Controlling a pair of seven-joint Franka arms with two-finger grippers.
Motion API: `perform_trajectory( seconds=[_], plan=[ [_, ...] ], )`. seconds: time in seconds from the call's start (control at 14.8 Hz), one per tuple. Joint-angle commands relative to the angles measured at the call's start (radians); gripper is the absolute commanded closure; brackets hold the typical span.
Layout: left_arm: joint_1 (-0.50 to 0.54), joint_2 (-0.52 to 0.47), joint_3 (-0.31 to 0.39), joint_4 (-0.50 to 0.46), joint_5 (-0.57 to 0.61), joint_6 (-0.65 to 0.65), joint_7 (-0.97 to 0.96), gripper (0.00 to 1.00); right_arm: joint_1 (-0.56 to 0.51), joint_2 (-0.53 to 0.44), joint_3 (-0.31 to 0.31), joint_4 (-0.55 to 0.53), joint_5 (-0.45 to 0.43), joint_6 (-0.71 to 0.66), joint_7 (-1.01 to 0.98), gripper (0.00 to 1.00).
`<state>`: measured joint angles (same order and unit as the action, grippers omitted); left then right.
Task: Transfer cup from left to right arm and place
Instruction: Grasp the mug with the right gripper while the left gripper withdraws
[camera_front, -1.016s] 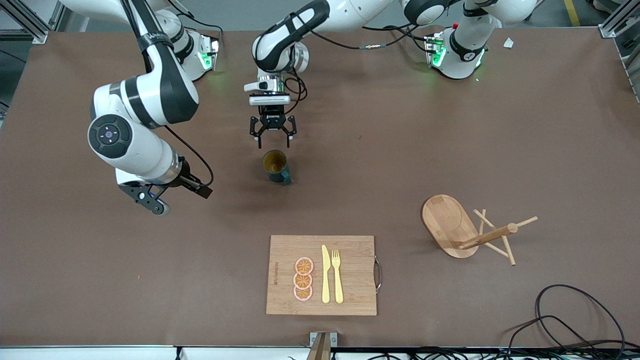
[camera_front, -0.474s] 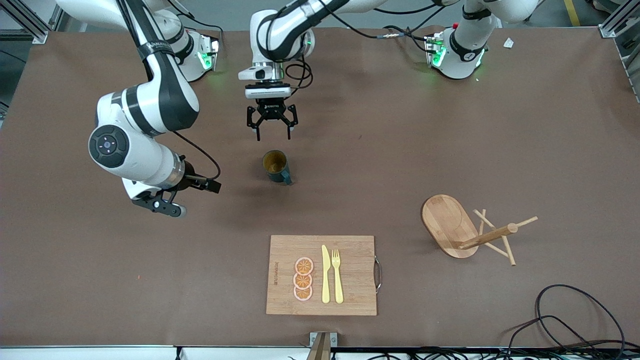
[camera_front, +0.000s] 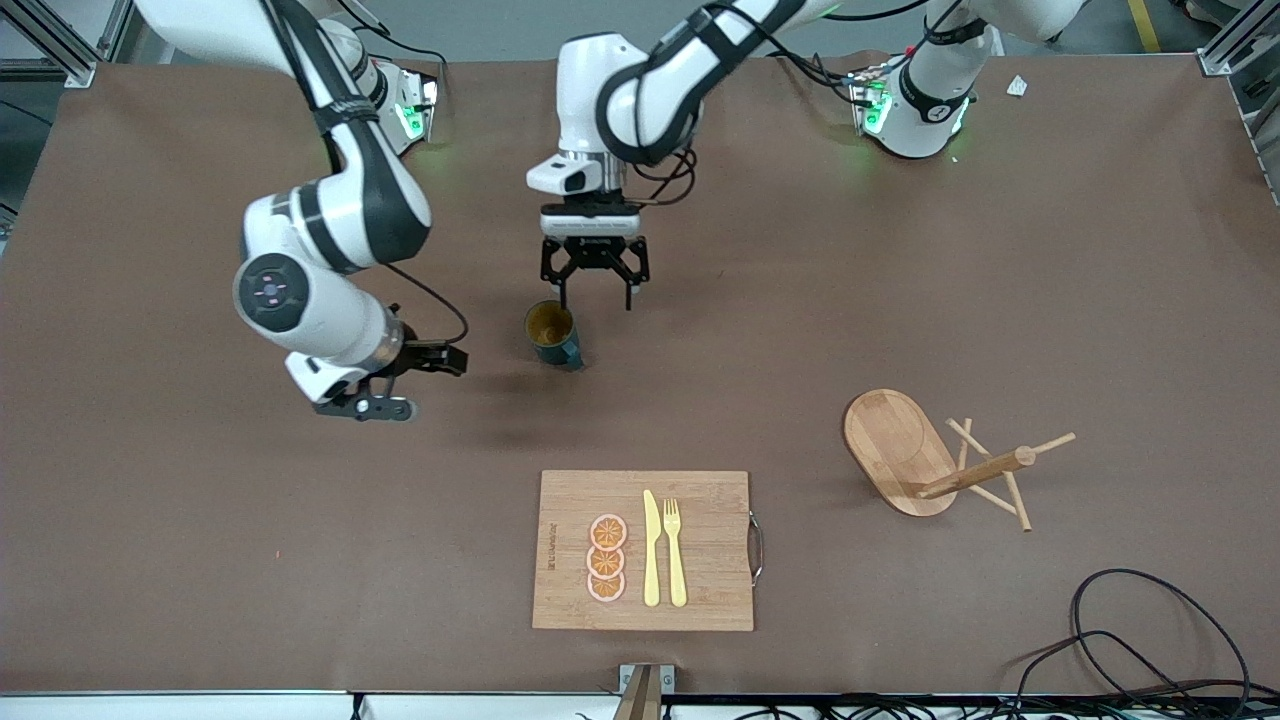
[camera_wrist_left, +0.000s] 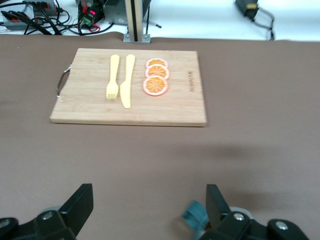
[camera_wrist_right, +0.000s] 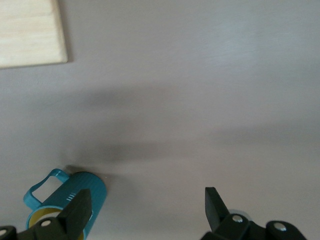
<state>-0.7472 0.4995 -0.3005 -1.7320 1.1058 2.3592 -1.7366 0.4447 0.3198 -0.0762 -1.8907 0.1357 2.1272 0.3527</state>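
The left gripper (camera_front: 595, 292), jaws apart, has swung back over the tabletop (camera_front: 900, 250) just beside the teal mug (camera_front: 551, 333). The right gripper (camera_front: 385, 385), also spread and empty, has crept closer to the mug, so a pickup looks imminent.

You've got two white arms with glossy rounded shells and black bands at the joints. The right arm (camera_front: 330, 215) has a round grey joint cap with a small pink-dotted mark, plus lettering on a black band higher up. The left arm (camera_front: 640, 95) carries looping black cables and a white camera block above a flat plate. Both bases glow green. The left gripper (camera_front: 595, 290) is black, spidery linkage with thin fingers (camera_wrist_left: 80, 207) and silver screws. The right gripper (camera_front: 385, 405) is black too, with grey round pivots and wedge fingers (camera_wrist_right: 77, 212).
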Motion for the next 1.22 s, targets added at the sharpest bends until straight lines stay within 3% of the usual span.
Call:
perform_trajectory(
  seconds=[0.0,0.47,0.61,0.81,1.15],
  plan=[
    [0.115,-0.038,-0.048,-0.027,-0.118,0.035,0.194,0.01,0.052,-0.012,-0.005,-0.080,0.012,0.097,-0.014,0.00],
    [0.460,-0.044,-0.249,0.025,-0.351,0.020,0.639,0.00,0.156,-0.010,-0.007,-0.111,0.010,0.141,-0.018,0.00],
    [0.492,-0.042,-0.252,0.069,-0.437,-0.039,0.757,0.00,0.181,-0.011,-0.007,-0.158,0.010,0.207,-0.018,0.00],
    [0.520,-0.032,-0.247,0.213,-0.599,-0.205,0.960,0.00,0.207,-0.012,-0.007,-0.218,0.010,0.290,-0.018,0.01],
    [0.632,-0.035,-0.249,0.322,-0.757,-0.382,1.223,0.00,0.230,-0.008,-0.007,-0.232,0.010,0.296,-0.018,0.08]
  ],
)
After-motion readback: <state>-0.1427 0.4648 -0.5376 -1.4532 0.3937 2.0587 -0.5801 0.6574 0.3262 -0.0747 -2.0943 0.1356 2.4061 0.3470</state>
